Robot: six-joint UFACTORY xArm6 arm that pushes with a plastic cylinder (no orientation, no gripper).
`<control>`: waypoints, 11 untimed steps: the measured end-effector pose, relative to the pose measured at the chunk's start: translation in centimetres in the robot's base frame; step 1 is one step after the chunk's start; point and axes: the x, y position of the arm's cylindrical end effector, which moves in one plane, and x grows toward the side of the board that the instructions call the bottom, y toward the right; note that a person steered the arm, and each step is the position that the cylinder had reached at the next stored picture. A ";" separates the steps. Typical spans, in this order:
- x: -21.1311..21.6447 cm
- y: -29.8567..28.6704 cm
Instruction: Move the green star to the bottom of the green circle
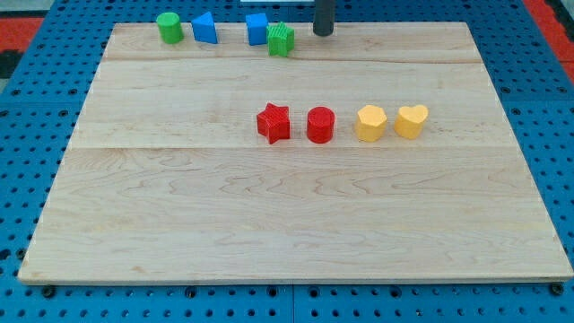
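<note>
The green star [281,39] stands near the board's top edge, touching the lower right of a blue cube [257,29]. The green circle [169,27] is a green cylinder at the view's top left. A blue triangle [205,28] stands between the green circle and the blue cube. My tip [323,33] is the lower end of the dark rod, at the top edge, a short way to the right of the green star and apart from it.
A red star [273,123], a red cylinder [320,125], a yellow hexagon-like block [370,123] and a yellow heart [412,120] stand in a row across the middle of the wooden board [287,224]. Blue pegboard surrounds the board.
</note>
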 end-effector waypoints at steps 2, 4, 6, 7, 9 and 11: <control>7.3 -10.1; 12.4 -12.2; 11.4 -9.6; 7.7 -11.7; 9.5 -20.4; 9.2 -10.0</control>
